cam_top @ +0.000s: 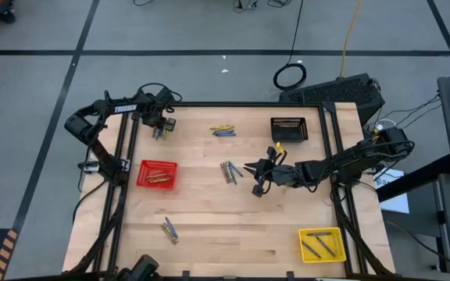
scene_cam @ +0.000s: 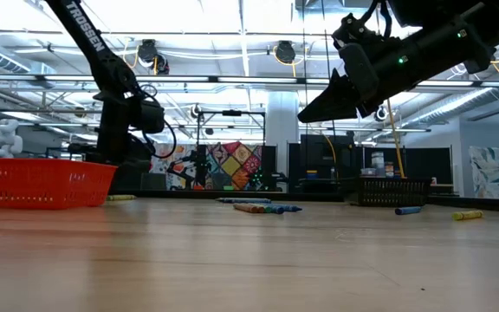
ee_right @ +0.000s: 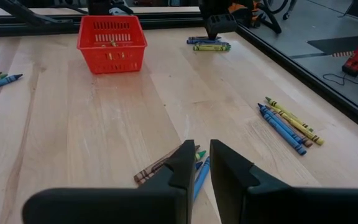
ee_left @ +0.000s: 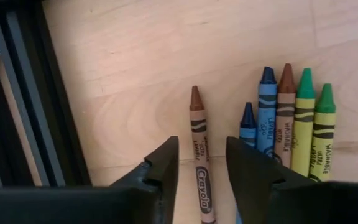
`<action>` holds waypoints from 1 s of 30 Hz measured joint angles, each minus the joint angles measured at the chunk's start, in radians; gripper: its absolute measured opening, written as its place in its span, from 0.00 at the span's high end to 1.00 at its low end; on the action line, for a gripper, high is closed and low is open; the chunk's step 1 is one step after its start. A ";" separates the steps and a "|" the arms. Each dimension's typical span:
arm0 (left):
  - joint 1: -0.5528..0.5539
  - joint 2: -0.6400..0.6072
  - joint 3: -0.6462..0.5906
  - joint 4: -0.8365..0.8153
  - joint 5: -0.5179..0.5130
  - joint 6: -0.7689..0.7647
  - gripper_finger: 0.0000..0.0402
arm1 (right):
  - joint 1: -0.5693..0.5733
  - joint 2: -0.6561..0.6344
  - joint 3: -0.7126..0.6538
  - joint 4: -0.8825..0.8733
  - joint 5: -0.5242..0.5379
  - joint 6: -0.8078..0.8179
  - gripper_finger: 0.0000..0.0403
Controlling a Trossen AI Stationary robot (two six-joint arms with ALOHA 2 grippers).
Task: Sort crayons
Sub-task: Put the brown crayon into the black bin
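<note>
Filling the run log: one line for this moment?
left tool: straddling brown crayon, not clamped | right tool: raised, idle | red basket: holds crayons

Crayons (cam_top: pixel 223 130) lie flat in small clusters: one at upper centre, one mid-frame (cam_top: pixel 229 171), one at lower left (cam_top: pixel 169 229), one at upper left (cam_top: pixel 160 133).

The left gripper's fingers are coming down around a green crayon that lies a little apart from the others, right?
Not quite. The crayon between the left gripper fingers is brown, not green, as the left wrist view shows. It does lie a little apart from the row beside it, and the two green crayons are at the far end of that row.
</note>
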 joint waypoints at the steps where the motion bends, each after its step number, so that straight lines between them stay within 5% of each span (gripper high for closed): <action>1: 0.001 0.000 0.000 0.000 0.000 0.000 0.73 | 0.000 0.000 0.000 0.000 0.000 0.000 0.92; 12: 0.001 0.000 0.004 -0.008 0.056 0.012 0.92 | 0.014 0.000 0.000 0.000 0.000 -0.002 0.92; 30: 0.007 -0.008 0.008 -0.042 0.097 0.085 0.99 | 0.039 0.000 0.000 0.000 0.000 -0.043 0.92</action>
